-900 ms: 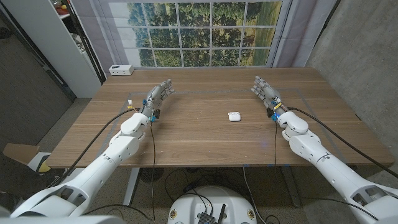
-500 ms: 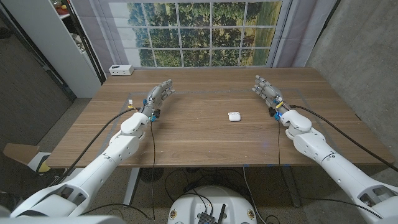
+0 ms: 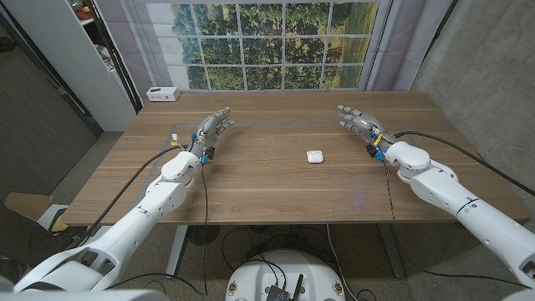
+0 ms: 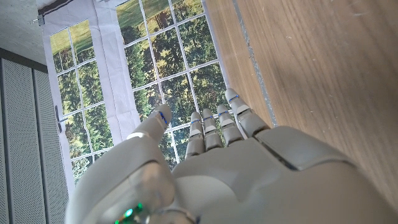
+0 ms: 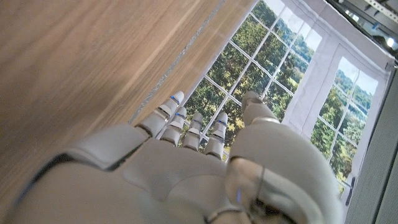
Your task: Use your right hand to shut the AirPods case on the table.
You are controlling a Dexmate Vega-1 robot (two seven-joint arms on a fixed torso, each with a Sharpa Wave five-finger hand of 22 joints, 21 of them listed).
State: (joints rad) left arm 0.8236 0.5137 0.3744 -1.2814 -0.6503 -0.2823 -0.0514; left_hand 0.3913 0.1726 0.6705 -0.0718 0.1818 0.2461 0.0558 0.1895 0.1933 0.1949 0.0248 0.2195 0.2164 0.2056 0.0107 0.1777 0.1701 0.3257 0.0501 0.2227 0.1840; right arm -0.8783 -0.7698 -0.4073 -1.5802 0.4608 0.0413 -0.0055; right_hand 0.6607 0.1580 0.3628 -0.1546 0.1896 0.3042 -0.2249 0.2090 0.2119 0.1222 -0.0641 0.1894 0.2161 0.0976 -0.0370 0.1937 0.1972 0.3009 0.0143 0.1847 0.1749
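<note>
Head view: the right robot hand (image 3: pixel 358 121) hovers over the far right part of the desk (image 3: pixel 267 184) with fingers spread wide, holding nothing. The white AirPods case (image 3: pixel 314 156) lies well apart from it, nearer and to its left, about mid-desk. The left robot hand (image 3: pixel 213 127) is likewise wide and empty at far left

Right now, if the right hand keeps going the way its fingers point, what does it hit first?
Probably nothing on the table: the right hand points toward the far edge and window, while the AirPods case sits off to its side.
</note>
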